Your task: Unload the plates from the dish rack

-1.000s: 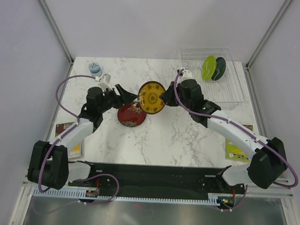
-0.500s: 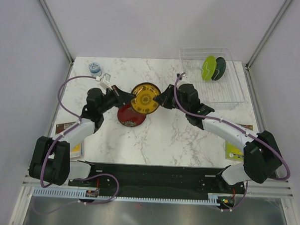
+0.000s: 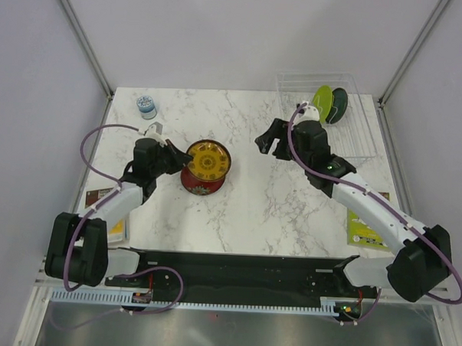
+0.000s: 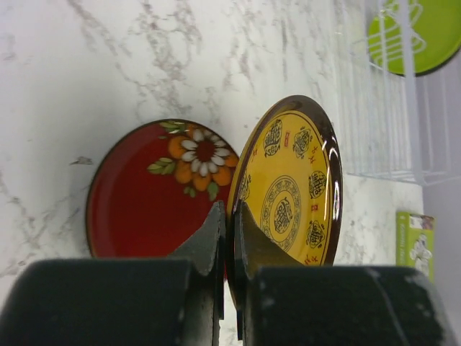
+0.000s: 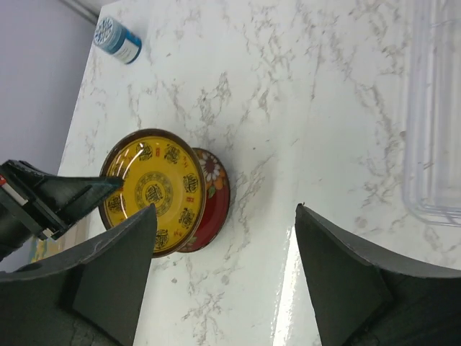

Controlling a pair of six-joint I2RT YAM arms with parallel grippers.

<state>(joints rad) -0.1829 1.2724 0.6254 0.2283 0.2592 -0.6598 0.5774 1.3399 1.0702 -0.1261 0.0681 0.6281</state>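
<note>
Pinching amber plate (image 4: 292,184) by the rim in left gripper (image 4: 229,216), tilted over red plate (image 4: 144,194) on marble table (image 3: 275,205); probably needing levelling and centring before letting go. Hanging right gripper (image 5: 223,216) spread, empty, mid-table, with lime green plate (image 3: 321,103) and teal plate (image 3: 340,103) standing in dish rack (image 3: 355,144) far right. Treating glossy top as slick, grey walls (image 3: 35,95) all round.
</note>
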